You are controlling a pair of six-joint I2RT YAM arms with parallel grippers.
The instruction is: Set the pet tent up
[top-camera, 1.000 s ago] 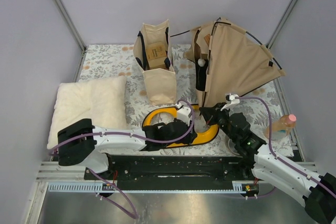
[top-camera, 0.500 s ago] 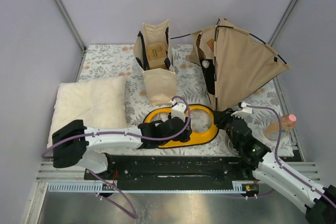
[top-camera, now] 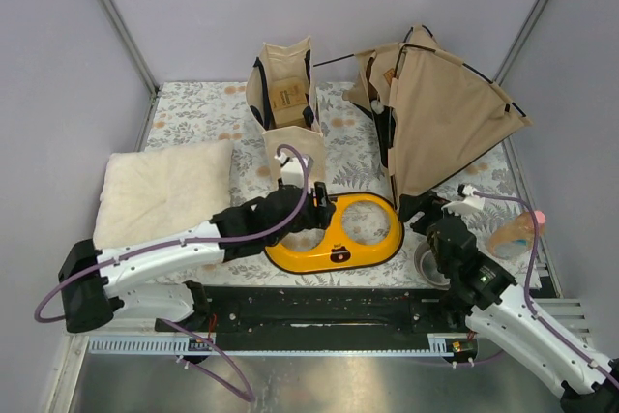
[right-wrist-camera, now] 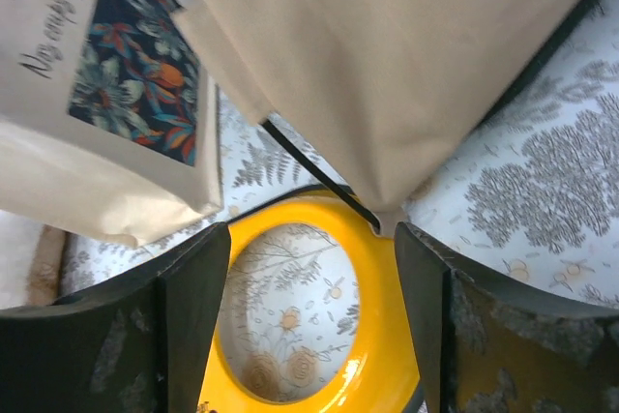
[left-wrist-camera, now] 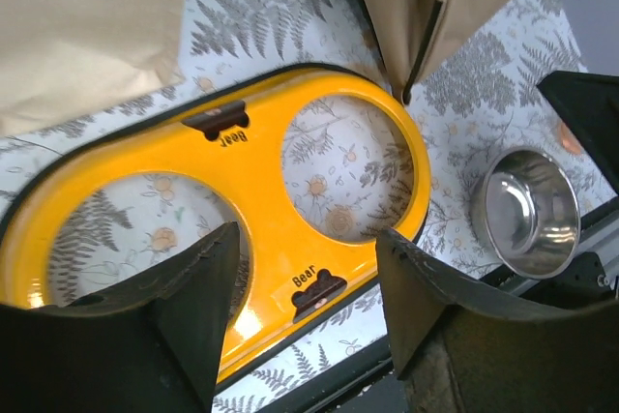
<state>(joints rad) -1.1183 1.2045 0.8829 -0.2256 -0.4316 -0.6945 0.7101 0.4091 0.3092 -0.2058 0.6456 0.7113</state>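
Pet tent (top-camera: 445,123) upright at the desk's (top-camera: 193,113) far right, near corner just beside a yellow bowl stand (top-camera: 334,256), left end effector (left-wrist-camera: 308,234) and right end effector (right-wrist-camera: 311,229) both wide, empty, hovering close by.

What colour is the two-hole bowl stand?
The stand is bright yellow with a thin black edge; the left wrist view shows it best.

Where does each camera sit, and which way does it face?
Top external: above, behind the bases, looking down on the table; both arms show.
Left wrist: looks down at yellow stand and steel bowl; left hand below.
Right wrist: faces pet tent corner, tote bag; right hand below.
All three share the yellow stand.
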